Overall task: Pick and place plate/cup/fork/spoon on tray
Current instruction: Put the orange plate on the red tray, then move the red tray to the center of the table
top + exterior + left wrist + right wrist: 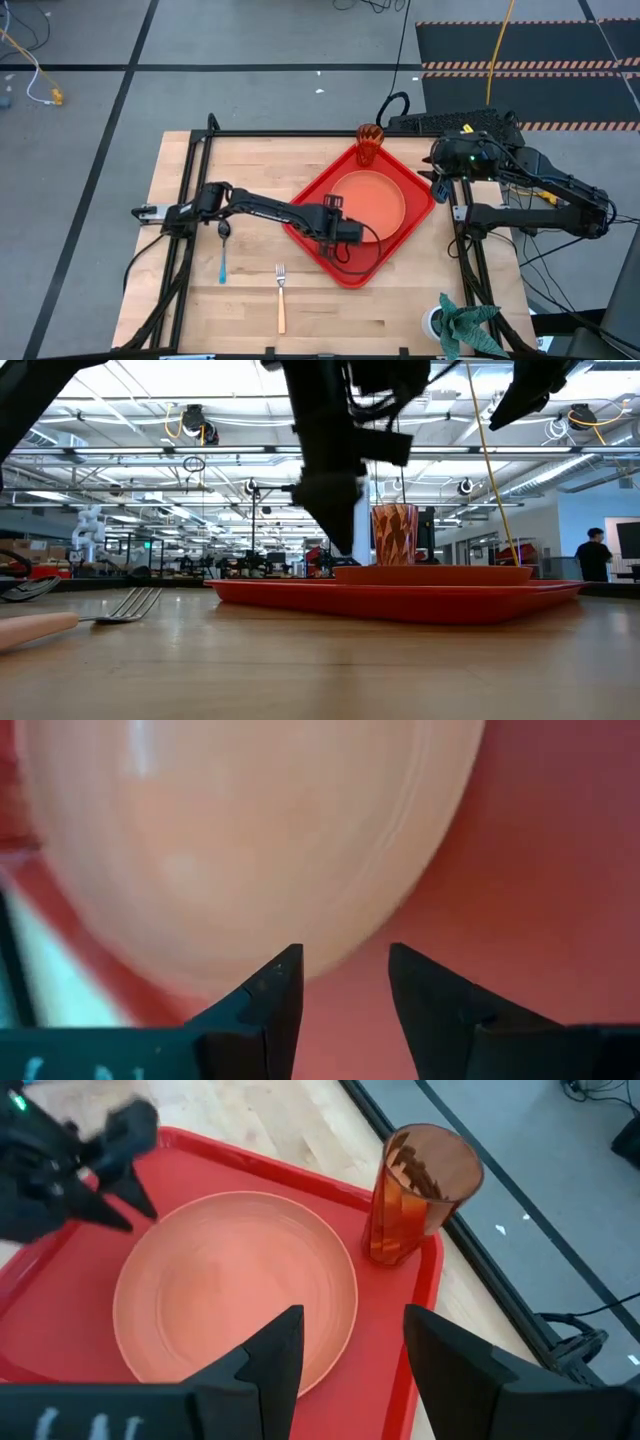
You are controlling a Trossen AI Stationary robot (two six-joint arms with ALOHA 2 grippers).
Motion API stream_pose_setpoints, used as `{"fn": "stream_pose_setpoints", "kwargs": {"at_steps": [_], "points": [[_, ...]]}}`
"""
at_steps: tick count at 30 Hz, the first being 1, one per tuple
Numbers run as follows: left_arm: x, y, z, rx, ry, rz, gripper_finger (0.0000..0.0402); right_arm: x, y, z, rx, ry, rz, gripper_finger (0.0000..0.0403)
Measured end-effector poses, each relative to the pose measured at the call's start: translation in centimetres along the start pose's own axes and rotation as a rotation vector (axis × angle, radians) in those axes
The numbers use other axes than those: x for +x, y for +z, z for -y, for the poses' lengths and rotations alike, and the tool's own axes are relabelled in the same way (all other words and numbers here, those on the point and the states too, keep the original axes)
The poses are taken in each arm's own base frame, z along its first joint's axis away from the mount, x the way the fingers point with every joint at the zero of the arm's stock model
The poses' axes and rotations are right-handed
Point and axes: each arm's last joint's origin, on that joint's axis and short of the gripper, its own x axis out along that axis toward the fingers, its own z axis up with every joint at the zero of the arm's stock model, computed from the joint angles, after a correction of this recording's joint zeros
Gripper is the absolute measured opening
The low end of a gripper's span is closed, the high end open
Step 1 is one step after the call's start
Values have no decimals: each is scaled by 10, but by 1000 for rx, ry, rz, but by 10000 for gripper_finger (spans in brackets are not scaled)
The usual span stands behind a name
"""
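The red tray [340,262] lies mid-table. On it the salmon plate [372,198] lies flat, and the amber cup [370,143] stands upright in the tray's far corner. My left gripper [352,236] hovers open over the tray's floor [540,870], beside the plate's rim [330,945], with nothing between its fingers. My right gripper [440,187] waits open, raised off the tray's right side; its wrist view looks down on the plate [235,1290] and the cup [415,1195]. The blue-handled spoon [222,252] and the orange-handled fork [281,298] lie on the wood left of the tray.
A green plant in a white pot [465,325] sits at the near right corner. Black frame rails [200,190] run along the table's left and right sides. A dark device and cables [450,122] lie behind the tray at the far right.
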Motion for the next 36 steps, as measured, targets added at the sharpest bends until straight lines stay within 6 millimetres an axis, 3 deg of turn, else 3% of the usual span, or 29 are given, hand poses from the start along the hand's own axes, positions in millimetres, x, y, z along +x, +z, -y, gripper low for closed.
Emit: {"fn": "stream_pose_setpoints", "kwargs": {"at_steps": [6, 11, 19, 23, 30, 36], "points": [[-53, -19, -14, -41, -7, -90, 152, 1, -7, 0, 37, -7, -81, 165], [-81, -26, 1, -24, -159, -59, 152, 3, -15, 1, 75, -43, -189, 165], [-67, -17, 64, 226, -227, 117, 152, 4, -13, 2, 96, -92, -177, 164], [-62, -19, 73, 245, -309, 132, 152, 10, -14, 5, 106, -204, -176, 165], [-43, -31, 85, 257, -411, 91, 152, 37, -30, 3, 96, -212, -258, 165], [-27, -37, 85, 251, -333, 81, 152, 49, -38, 2, 73, -214, -280, 165]]}}
